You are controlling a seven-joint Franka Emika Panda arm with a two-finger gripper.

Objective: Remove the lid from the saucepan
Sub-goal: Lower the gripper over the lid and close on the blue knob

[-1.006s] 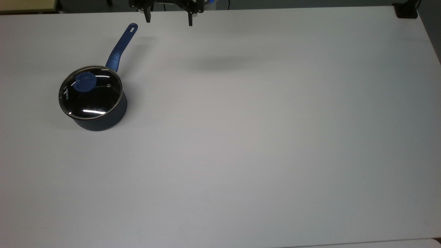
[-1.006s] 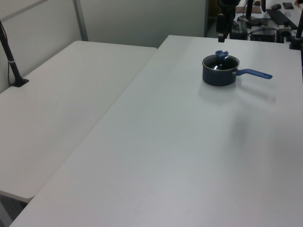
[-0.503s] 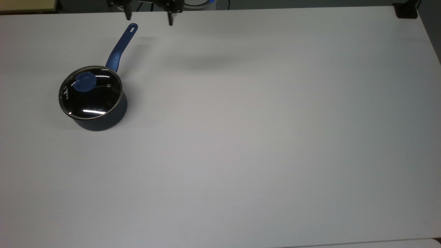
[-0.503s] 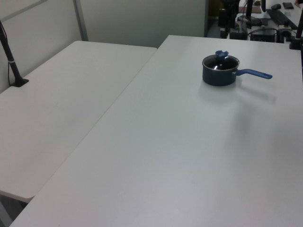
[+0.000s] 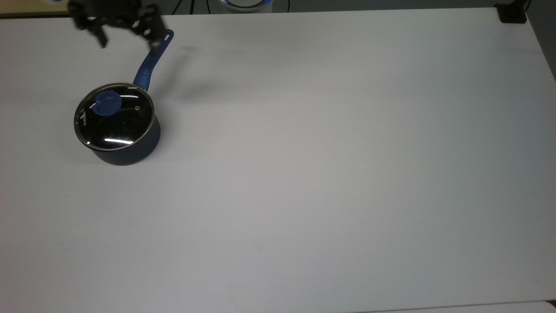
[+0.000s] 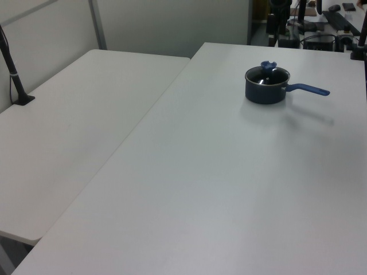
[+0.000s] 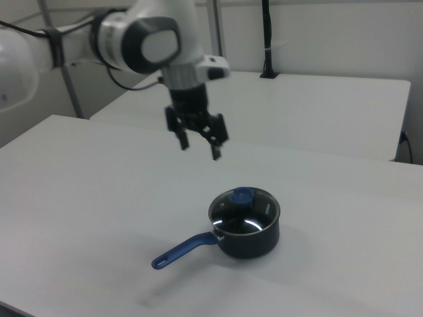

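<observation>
The saucepan [image 5: 130, 150] is a small dark navy pot standing at the top view's left, its long blue handle [image 5: 150, 61] pointing toward the far edge. On it rests the glass lid [image 5: 116, 119] with its blue knob [image 5: 108, 104]. My gripper [image 5: 129, 40] hovers open and empty above the handle's far end, apart from the lid. In the right view the gripper [image 7: 199, 150] hangs well above and to the left of the lid [image 7: 246, 211] on the saucepan [image 7: 254, 239]. The left view has the saucepan [image 6: 266, 89] at the far right, lid on.
The white table [image 5: 312, 182] stretches wide to the top view's right of the pot. A black clamp [image 5: 511, 15] sits at its far right corner. A second white table [image 6: 69, 120] adjoins in the left view's left, with a black post [image 6: 14, 77] on it.
The gripper has moved toward the top view's left, from the far middle edge to above the handle's end, staying open. Saucepan and lid have not moved.
</observation>
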